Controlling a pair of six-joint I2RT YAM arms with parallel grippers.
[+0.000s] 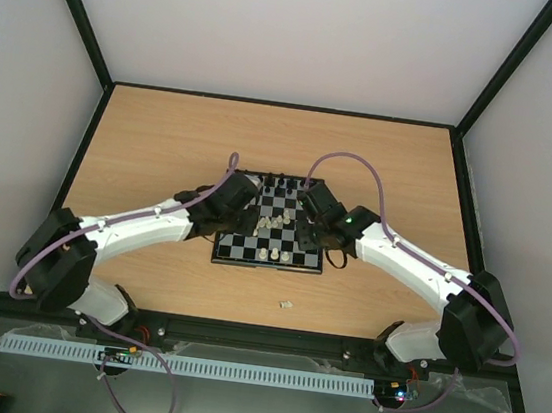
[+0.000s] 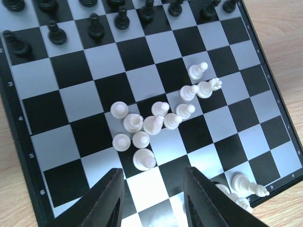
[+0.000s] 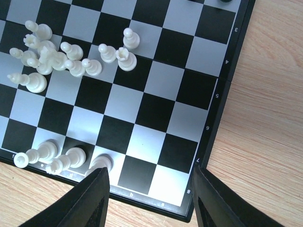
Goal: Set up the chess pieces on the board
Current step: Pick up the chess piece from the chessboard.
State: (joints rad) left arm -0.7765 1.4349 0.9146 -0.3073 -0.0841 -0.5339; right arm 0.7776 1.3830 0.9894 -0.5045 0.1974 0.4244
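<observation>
The chessboard [image 1: 250, 254] lies mid-table with both grippers over it. Black pieces [image 2: 57, 34] stand in rows along its far edge. Several cream-white pieces [image 2: 142, 124] lie and stand bunched near the board's middle; the cluster also shows in the right wrist view [image 3: 52, 59]. A few white pieces [image 3: 71, 158] stand on the near edge row. My left gripper [image 2: 154, 198] is open and empty just short of a white pawn [image 2: 143, 159]. My right gripper [image 3: 149, 196] is open and empty over the board's near right corner [image 3: 189, 215]. One white piece [image 1: 286, 305] lies on the table off the board.
The wooden table [image 1: 164, 132] is ringed by a black frame [image 1: 278, 104] and pale walls. A white cable rail [image 1: 235, 372] runs along the near edge behind the arm bases.
</observation>
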